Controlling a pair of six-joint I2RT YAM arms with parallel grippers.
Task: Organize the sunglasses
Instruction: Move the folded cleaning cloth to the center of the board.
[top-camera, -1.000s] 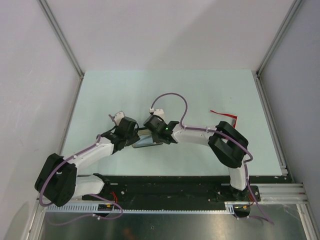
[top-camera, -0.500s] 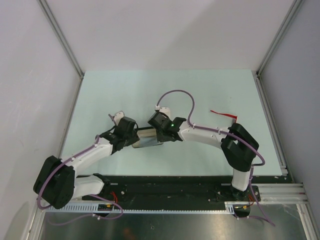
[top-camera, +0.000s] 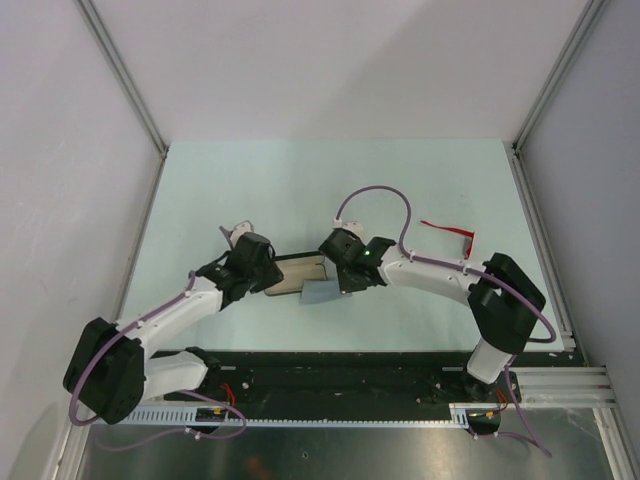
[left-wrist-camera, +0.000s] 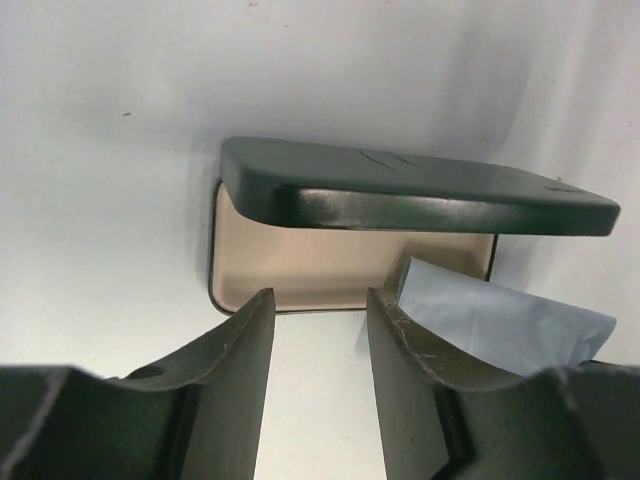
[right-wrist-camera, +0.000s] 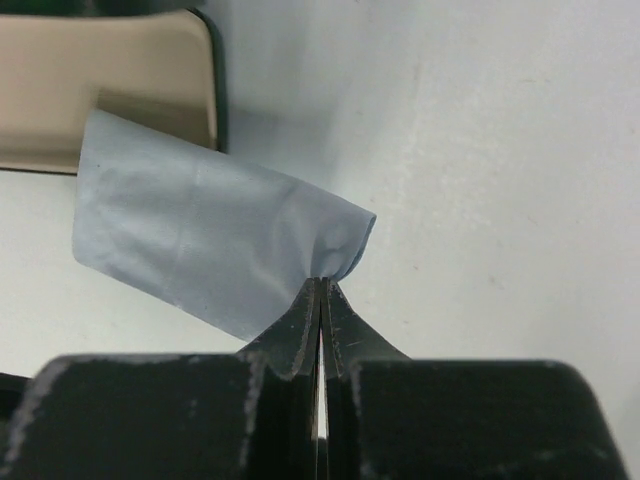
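The cloth (right-wrist-camera: 190, 240) is pinched by the right gripper (right-wrist-camera: 320, 285); the left gripper (left-wrist-camera: 320, 305) is held half-wide; the sunglasses (top-camera: 447, 229), at 3 o'clock, are seen only from above

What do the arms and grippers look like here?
The left arm and right arm have white links, bulky black joints, and a purple cable along each. A green light glows on the right wrist. The left gripper and right gripper are black, scuffed.
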